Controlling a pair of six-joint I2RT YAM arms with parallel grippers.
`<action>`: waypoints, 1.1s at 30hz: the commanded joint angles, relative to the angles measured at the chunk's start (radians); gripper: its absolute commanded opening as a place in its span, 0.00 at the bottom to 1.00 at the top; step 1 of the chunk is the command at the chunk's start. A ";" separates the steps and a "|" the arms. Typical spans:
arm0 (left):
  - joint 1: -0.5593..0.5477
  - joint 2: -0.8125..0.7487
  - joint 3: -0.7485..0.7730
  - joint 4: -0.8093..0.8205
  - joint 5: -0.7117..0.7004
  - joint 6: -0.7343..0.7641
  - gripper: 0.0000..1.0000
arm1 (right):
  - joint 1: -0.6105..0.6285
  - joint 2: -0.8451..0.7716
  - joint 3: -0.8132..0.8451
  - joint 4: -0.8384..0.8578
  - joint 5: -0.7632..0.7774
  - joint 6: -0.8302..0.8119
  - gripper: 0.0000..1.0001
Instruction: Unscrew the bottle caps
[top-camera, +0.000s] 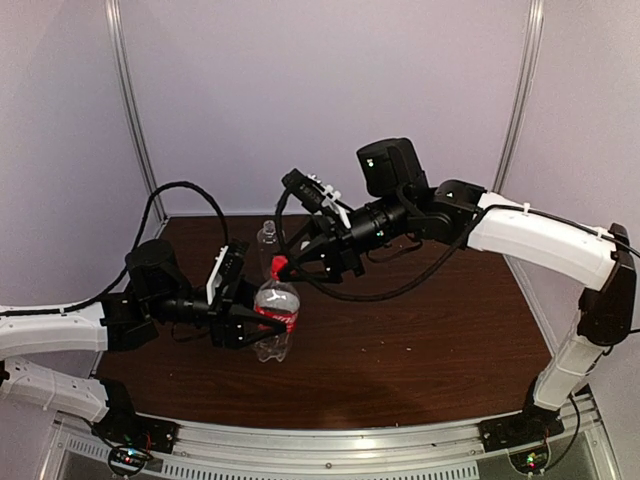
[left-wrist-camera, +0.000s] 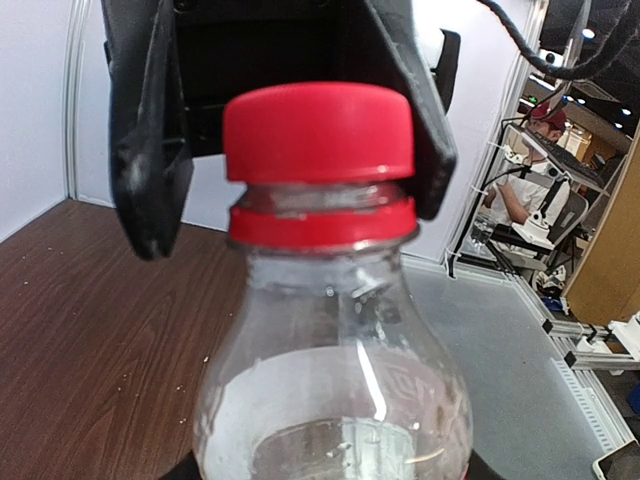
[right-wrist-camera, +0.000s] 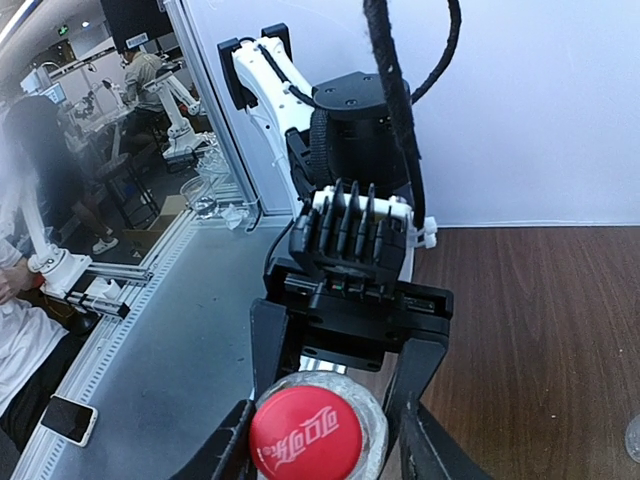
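Note:
The clear bottle with the red label (top-camera: 276, 322) is held upright above the table, and my left gripper (top-camera: 250, 322) is shut on its body. Its red cap (top-camera: 279, 266) is on the neck, and also shows in the left wrist view (left-wrist-camera: 318, 130) and the right wrist view (right-wrist-camera: 305, 432). My right gripper (top-camera: 289, 268) is open and straddles the cap from above. One finger (right-wrist-camera: 225, 445) is close against the cap, and the other (right-wrist-camera: 432, 450) stands apart from it. The plain bottle (top-camera: 267, 240) with its white cap (top-camera: 266, 226) stands behind, untouched.
The brown wooden table (top-camera: 430, 340) ends at a metal rail (top-camera: 330, 445) at the near edge. White walls and upright posts (top-camera: 135, 110) close in the back and sides. The right arm's black cable (top-camera: 400, 290) hangs low over the table.

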 joint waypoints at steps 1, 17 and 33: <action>-0.004 -0.016 0.019 0.110 -0.011 0.014 0.30 | -0.008 -0.033 -0.045 0.005 0.079 0.023 0.51; -0.003 -0.013 0.061 0.007 -0.153 0.051 0.30 | 0.004 -0.139 -0.070 0.061 0.376 0.303 0.74; -0.003 0.025 0.103 -0.085 -0.369 0.051 0.30 | 0.047 -0.088 -0.016 0.098 0.598 0.485 0.80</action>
